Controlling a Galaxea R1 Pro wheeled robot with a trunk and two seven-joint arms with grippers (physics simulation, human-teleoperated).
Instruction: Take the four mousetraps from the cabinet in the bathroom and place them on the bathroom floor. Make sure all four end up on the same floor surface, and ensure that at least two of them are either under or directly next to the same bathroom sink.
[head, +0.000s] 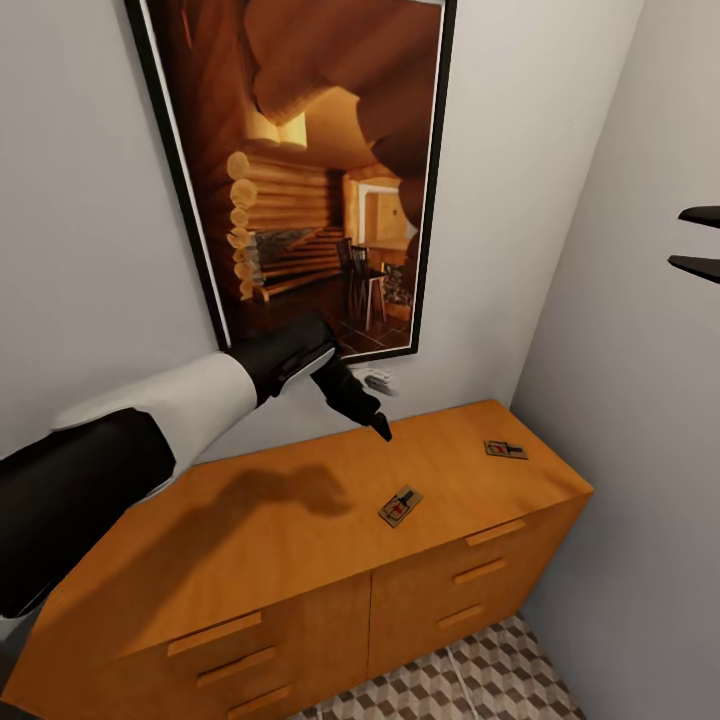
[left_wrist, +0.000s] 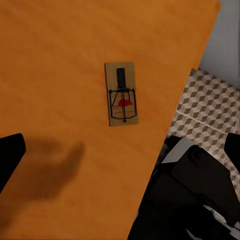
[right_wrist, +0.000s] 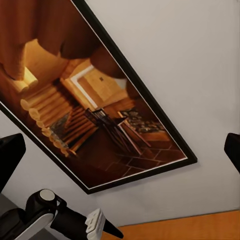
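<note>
While the left gripper hangs over the cabinet with its dark fingers spread and nothing between them, the nearer mousetrap lies flat on the orange top, apart from the fingertips and at about five o'clock from them in the head view. In the left wrist view the same mousetrap sits roughly midway between the two fingertips seen at either edge, with the gripper's shadow on the wood at about seven o'clock from it. A second mousetrap rests farther along the top, at about two o'clock from the first and near the end of the cabinet by the side wall. Only two traps are visible on the top. The right gripper is raised at the far three o'clock edge of the head view, its two fingers parted and empty, facing the framed picture on the wall. The patterned bathroom floor shows below the cabinet front. The main risk, as I judge it, is the trap's thinness: lying flush on the wood, it gives the fingers little to bite, so a descent that stops short would close on air, and one that goes too deep would jam the tips into the top. A lopsided closing could push the slab sideways towards the front edge, or tip it off onto the tiles.
</note>
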